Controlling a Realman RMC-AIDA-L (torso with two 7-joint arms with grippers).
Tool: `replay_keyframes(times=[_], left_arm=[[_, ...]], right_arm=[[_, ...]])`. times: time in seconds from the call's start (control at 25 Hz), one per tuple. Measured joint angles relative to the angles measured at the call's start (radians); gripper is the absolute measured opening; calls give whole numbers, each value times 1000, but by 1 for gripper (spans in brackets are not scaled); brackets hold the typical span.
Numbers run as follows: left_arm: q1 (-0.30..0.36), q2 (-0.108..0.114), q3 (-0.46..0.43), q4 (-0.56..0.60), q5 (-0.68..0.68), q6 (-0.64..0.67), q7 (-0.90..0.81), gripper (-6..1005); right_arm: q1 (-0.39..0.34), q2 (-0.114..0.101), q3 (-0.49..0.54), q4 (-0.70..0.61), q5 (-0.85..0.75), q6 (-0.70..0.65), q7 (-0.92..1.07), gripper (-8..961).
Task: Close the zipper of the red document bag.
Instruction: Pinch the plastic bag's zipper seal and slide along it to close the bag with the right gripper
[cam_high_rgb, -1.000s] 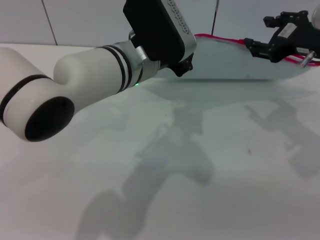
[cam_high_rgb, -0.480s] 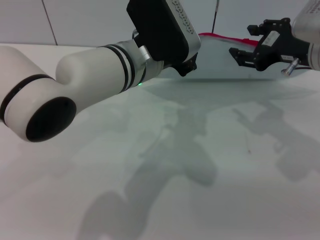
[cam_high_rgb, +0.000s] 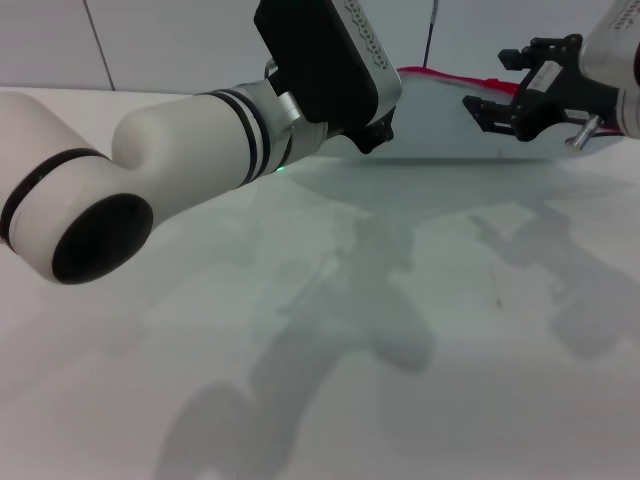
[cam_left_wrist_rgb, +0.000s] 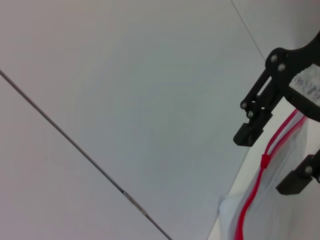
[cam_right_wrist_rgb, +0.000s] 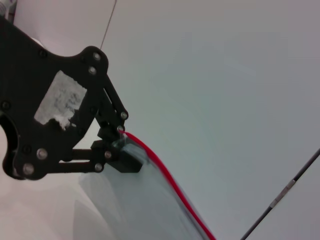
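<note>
1. Two arms work at the top of the head view, over a pale tabletop (cam_high_rgb: 420, 330).
2. The red document bag (cam_high_rgb: 440, 115), a translucent blue-grey pouch, sits in the upper centre-right of that frame, between the two arms, its lower edge on the tabletop.
3. The zipper (cam_high_rgb: 440, 75) runs as a thin red strip along the bag's upper edge; in the left wrist view its small slider (cam_left_wrist_rgb: 264, 160) shows at the lower right.
4. The left end effector (cam_right_wrist_rgb: 120, 145), at the centre-left of the right wrist view, is clenched on the bag's corner where the red strip ends.
5. The right end effector (cam_high_rgb: 495, 88), at the upper right of the head view, is spread wide, one finger on either side of the zipper at the slider, not touching it.
</note>
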Motion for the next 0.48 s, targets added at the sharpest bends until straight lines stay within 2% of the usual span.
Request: replay_keyframes(times=[0.24,0.48], left_arm=[[0,0,1,0,0,-2,2,53],[-1,0,1,0,0,-3,3,53]], right_arm=[[1,0,-4,1,-5,-1,0,648],[4,0,-6,6,-8,-1,0,586]])
